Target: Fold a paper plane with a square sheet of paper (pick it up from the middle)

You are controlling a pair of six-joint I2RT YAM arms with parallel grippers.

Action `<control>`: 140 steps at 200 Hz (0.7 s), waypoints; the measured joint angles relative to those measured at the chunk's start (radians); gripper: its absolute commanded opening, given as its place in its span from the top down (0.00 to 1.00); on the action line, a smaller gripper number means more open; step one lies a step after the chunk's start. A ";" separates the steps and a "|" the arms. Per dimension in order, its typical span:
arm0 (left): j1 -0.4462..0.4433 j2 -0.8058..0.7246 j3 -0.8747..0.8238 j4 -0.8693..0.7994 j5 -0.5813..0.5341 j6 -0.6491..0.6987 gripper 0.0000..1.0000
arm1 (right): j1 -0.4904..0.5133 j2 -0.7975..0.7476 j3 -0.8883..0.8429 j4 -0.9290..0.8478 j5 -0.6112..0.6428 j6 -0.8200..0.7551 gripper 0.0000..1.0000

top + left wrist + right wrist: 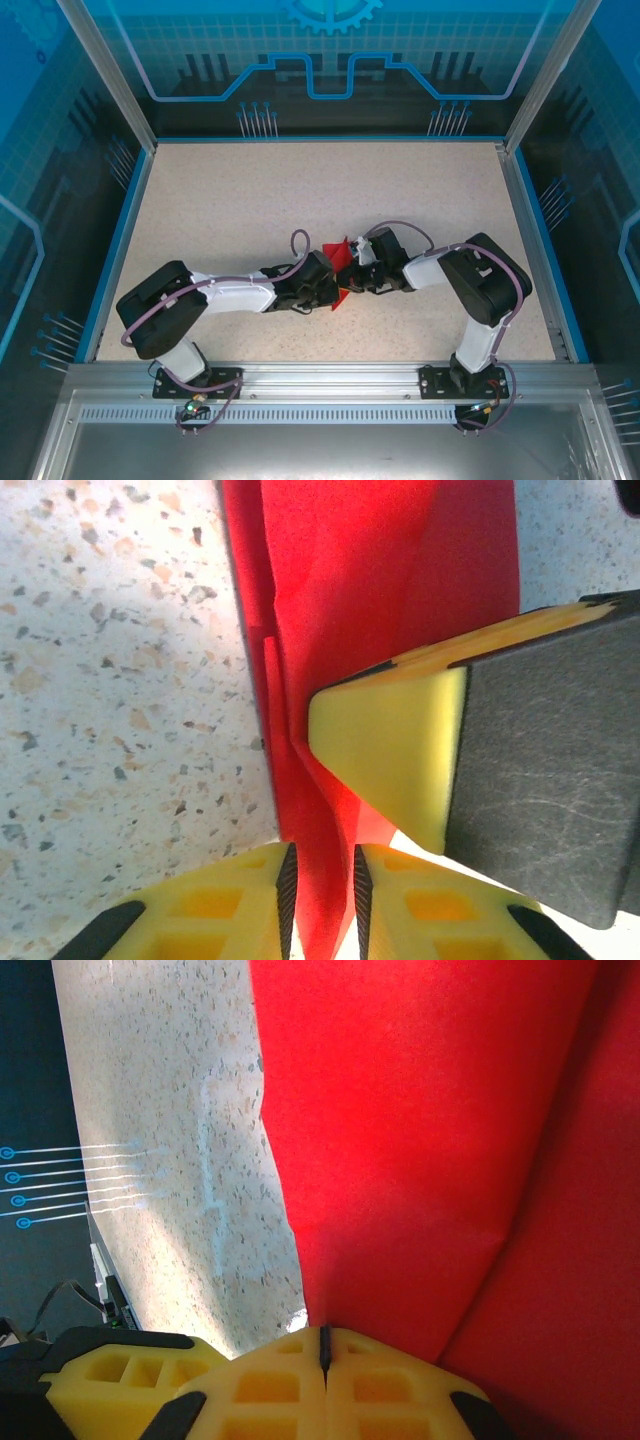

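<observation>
The square sheet of paper (338, 250) is bright red, creased and folded into a smaller shape, held up between both grippers just near of the table's middle. My left gripper (333, 282) comes from the left. In the left wrist view a folded red strip of the paper (380, 580) runs down between the black pads, and my left gripper (322, 890) stands part open around it. My right gripper (360, 272) comes from the right. Its yellow jaws are pressed together in the right wrist view, with my right gripper (322, 1345) pinching the paper's (420, 1140) lower edge. The right gripper's finger (400, 750) presses against the paper.
The speckled beige table (300, 190) spreads out behind and to both sides of the grippers. A blue rim (118, 240) and glass enclosure walls bound it. The metal mounting rail (320, 375) with both arm bases lies at the near edge.
</observation>
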 measured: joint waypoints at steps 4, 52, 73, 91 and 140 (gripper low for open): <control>0.000 0.000 0.000 0.006 0.002 0.000 0.75 | 0.000 0.000 0.000 0.000 0.000 0.000 1.00; 0.001 0.006 0.000 0.029 0.016 -0.005 0.83 | -0.005 0.000 -0.002 0.003 0.000 0.003 1.00; 0.001 0.016 0.000 0.031 0.020 -0.003 0.85 | -0.005 0.000 -0.002 0.004 -0.001 0.003 1.00; 0.002 0.027 0.000 0.032 0.021 -0.003 0.87 | -0.005 0.000 -0.002 0.005 -0.001 0.003 1.00; 0.004 0.046 0.000 0.043 0.032 0.000 1.00 | -0.006 -0.003 -0.002 0.002 -0.002 0.004 1.00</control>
